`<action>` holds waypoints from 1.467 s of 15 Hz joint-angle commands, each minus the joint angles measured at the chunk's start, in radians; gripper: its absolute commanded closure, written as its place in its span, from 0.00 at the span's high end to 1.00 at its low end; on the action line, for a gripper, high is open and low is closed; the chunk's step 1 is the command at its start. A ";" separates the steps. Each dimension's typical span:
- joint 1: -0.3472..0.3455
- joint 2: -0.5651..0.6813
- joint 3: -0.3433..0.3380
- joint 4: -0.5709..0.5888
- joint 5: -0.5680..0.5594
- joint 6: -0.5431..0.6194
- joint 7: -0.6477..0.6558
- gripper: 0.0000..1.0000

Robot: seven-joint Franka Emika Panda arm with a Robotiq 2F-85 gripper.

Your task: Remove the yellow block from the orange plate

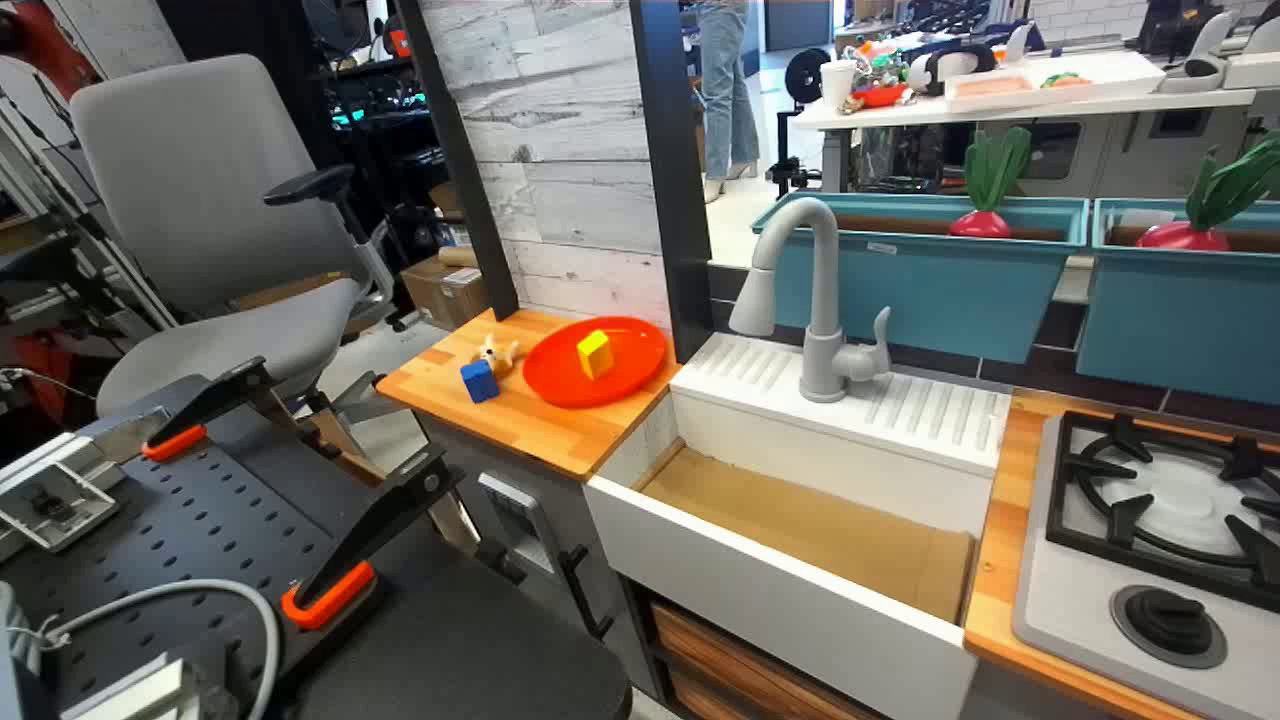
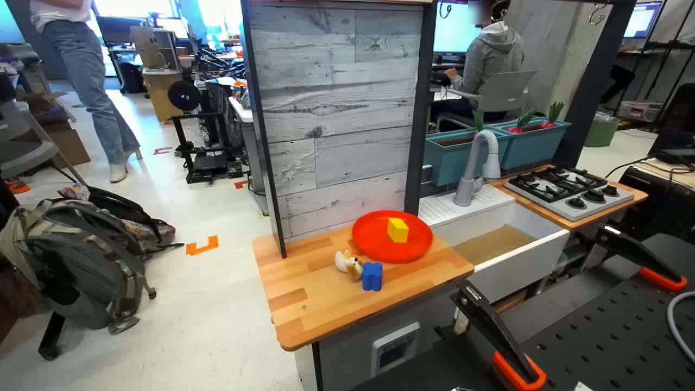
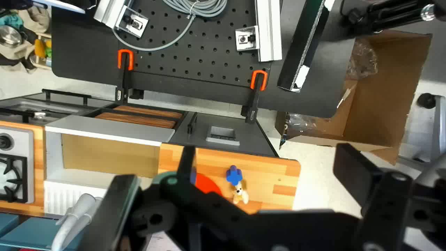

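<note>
Cardboard (image 1: 810,525) lines the apron sink (image 1: 790,615); in both exterior views, the orange plate (image 1: 550,380) left of it bears the yellow block (image 1: 595,355). Toy radishes (image 1: 980,224) stand in teal planters (image 1: 930,290) on the far side. The gripper (image 3: 266,158) is spread wide.

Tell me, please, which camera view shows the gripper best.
The wrist view: the gripper fills much of its lower half, somewhat blurred, with its jaws wide apart and partly hiding the plate. Both exterior views show nothing of the gripper.
</note>
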 commanded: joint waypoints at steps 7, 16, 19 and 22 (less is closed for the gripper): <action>0.001 0.001 -0.001 0.004 -0.001 -0.001 0.001 1.00; 0.001 0.001 -0.001 0.004 -0.001 -0.001 0.001 1.00; -0.014 0.063 -0.002 -0.015 0.000 0.093 0.015 1.00; -0.033 0.168 -0.015 -0.033 0.008 0.277 0.025 1.00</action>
